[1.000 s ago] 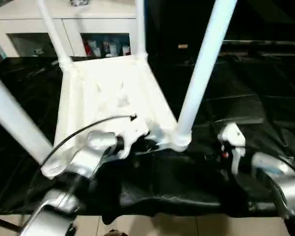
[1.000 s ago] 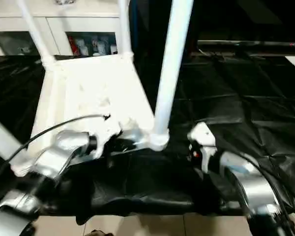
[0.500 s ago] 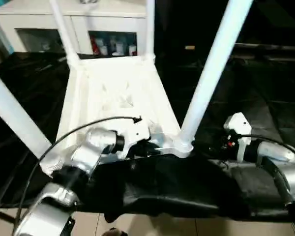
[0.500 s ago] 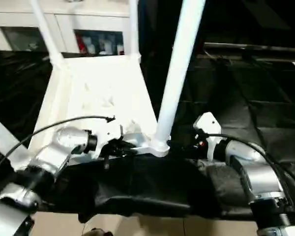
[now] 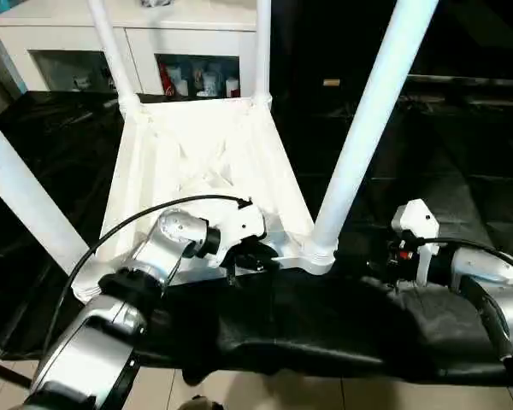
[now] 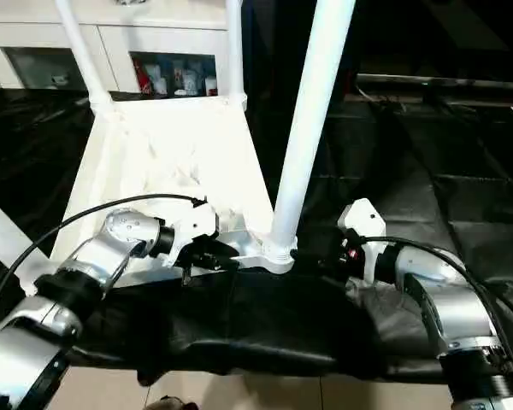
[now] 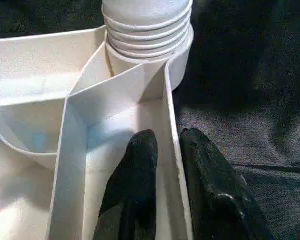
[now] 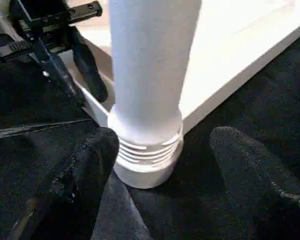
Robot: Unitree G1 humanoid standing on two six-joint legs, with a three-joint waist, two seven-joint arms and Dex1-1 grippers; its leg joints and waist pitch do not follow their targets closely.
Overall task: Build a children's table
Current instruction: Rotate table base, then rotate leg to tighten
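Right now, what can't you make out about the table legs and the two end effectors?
- Leg tops: cut off by the head views' top edge.
- Right end effector open short of the near-right leg base; how far short is unclear.
- Left end effector straddles the tabletop rim; grip firmness unclear.
- Shelf items: too small.

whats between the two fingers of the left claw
The tabletop's thin outer rim wall: one finger sits inside it, the other outside, seen in the left wrist view.

White ribbed tabletop [image 5: 207, 162] lies underside-up; four white legs stand in its corner sockets, near-right leg [image 5: 369, 120] threaded in.
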